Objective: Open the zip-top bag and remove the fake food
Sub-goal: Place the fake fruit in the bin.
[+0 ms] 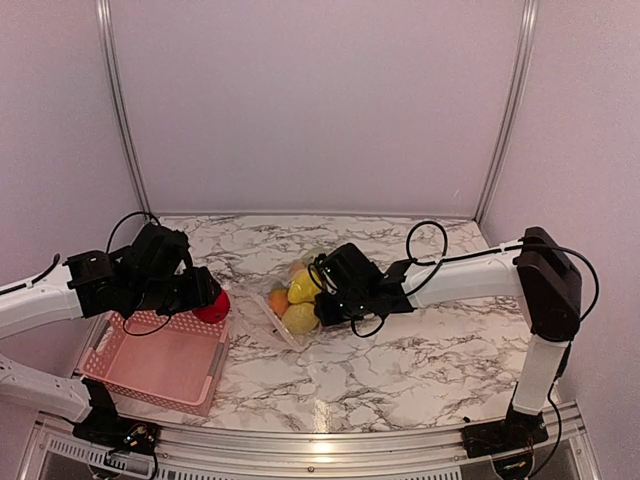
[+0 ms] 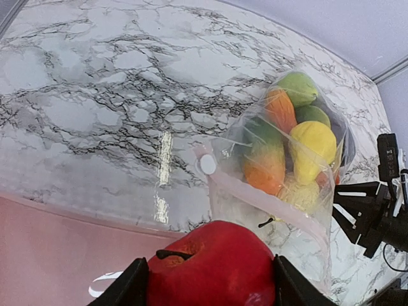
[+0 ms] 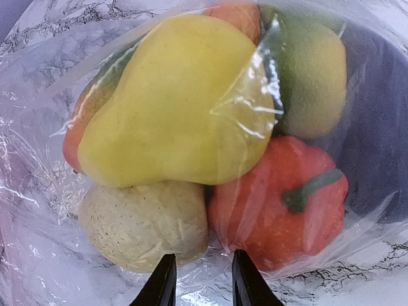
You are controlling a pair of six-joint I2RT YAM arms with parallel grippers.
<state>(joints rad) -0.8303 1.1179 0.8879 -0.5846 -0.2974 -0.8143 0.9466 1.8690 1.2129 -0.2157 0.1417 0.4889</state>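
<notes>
Nearest lens, L wrist view: red apple (image 2: 213, 264), glossy, stem dimple up, clamped betw. both fingers of the left tool (image 2: 209, 285). Jaws stand wide, set across the apple's fattest part. Top view puts it over the far R corner of the pink mesh basket (image 1: 160, 365), clear of the bag.

The zip-top bag (image 2: 255, 210) lies mid-worktop (image 2: 95, 95), mouth twd the basket. Pink zip strip (image 2: 274, 204) w/ white slider at one end. Mouth looks parted; cannot confirm how far.

The fake food inside, R wrist view: yellow pear (image 3: 172, 102), red pepper (image 3: 280, 197), pale rough round piece (image 3: 146, 223), green piece (image 3: 309, 76), sth dark purple at R edge. Orange pieces show in L view.

The right tool (image 3: 201, 280): jaws narrow, part open beside the bag. Reads as no pinch on the bag's closed end.

Handling (judged):
- Food: hard hollow-looking plastic, prob. light, slick, round. Will squirt out of an off-centre grip. Take across the widest girth, as w/ apple. The pear is better taken at its belly than its neck.
- Bag: thin, limp, crinkly, no stiffness of its own, slides on marble. Zip strip is the only firm part, so it is the best hold for spreading the mouth. The closed end is ok for anchoring.
- Risk: pieces roll if bag tilts.
</notes>
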